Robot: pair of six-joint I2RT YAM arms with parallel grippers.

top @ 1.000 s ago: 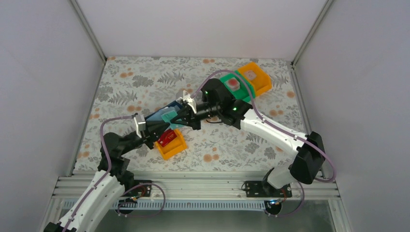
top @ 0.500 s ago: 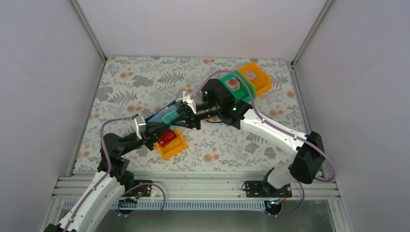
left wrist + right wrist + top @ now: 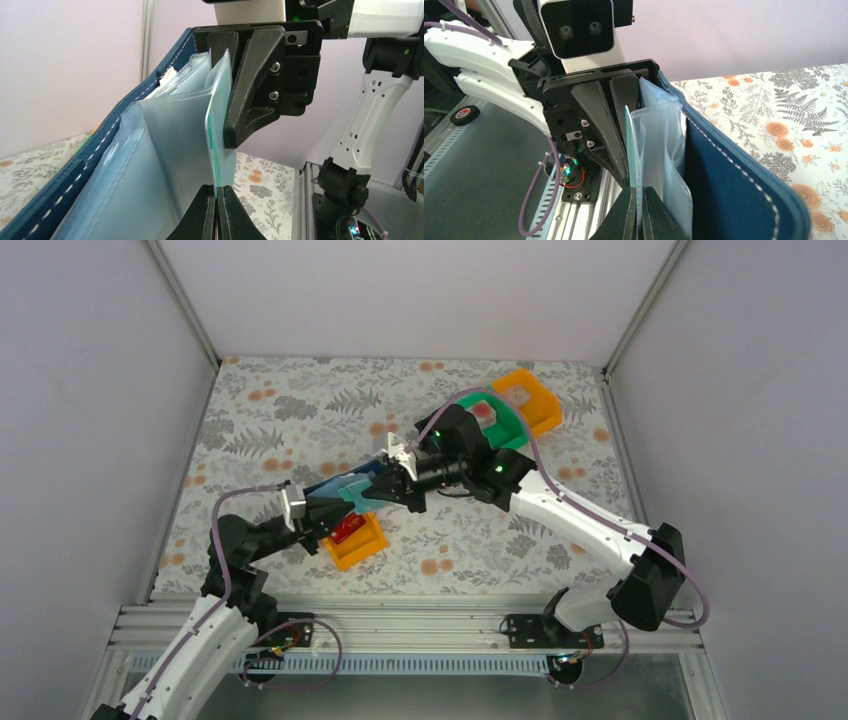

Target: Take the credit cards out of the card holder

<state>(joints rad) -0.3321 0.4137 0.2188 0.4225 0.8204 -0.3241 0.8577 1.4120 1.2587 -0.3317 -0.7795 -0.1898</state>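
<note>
The navy card holder (image 3: 338,483) hangs open in the air between my two grippers, above the table's near middle. My left gripper (image 3: 337,506) is shut on the lower edge of a light teal credit card (image 3: 220,150) that stands against a pale clear sleeve (image 3: 165,165). My right gripper (image 3: 384,490) is shut on a clear sleeve (image 3: 659,150) of the card holder, with the teal card (image 3: 631,140) just left of its jaws. The navy cover (image 3: 734,185) fills the right of that view. A red card (image 3: 347,529) lies in a small orange bin.
A small orange bin (image 3: 362,547) sits on the floral table just under the grippers. A green bin (image 3: 510,430) with a reddish card and a larger orange bin (image 3: 543,410) with a pinkish-white card stand at the far right. The metal rail (image 3: 400,625) runs along the near edge.
Both grippers and the card holder have stayed about where they were. The right wrist still partly hides the green bin. The teal card shows more between the grippers.
</note>
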